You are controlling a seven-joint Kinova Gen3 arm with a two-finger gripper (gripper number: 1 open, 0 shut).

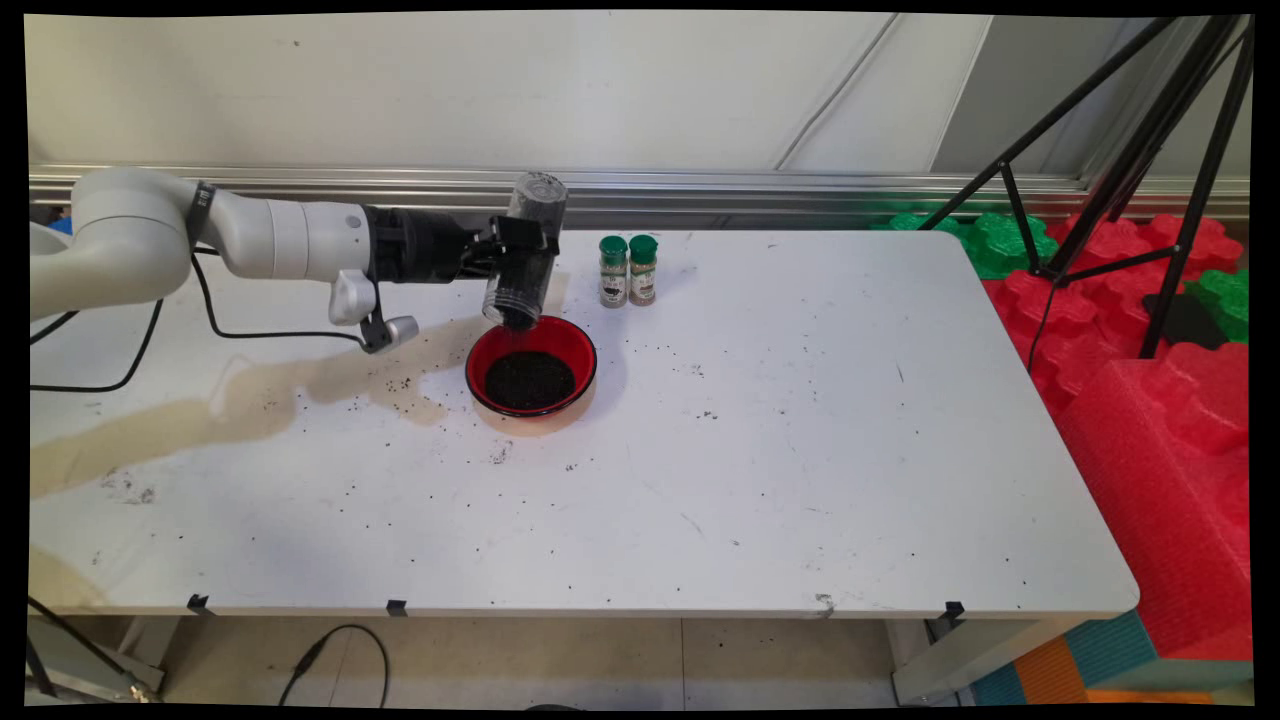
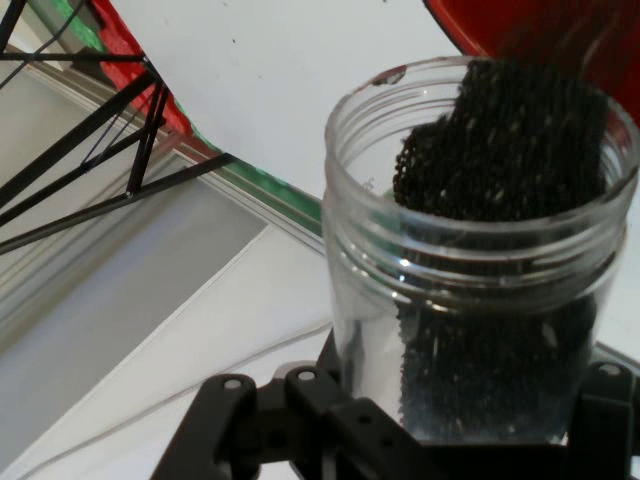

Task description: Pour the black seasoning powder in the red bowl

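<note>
White counter (image 1: 760, 470) carries a red bowl (image 1: 531, 366) holding dark granules, with loose grains scattered around it. Two green-capped spice bottles (image 1: 628, 270) stand just behind the bowl. The gripper (image 1: 520, 250) pinches a clear plastic jar (image 1: 524, 255) at mid-body, tilted mouth-down above the bowl's rear rim, granules falling from it. The jar appears light, rigid and smooth-walled, so likely slippery; its cylindrical wall below the threaded neck (image 2: 470, 250) offers the best hold.

jar (image 1: 524, 250) above bowl (image 1: 531, 366), bottles (image 1: 628, 270) behind
</note>
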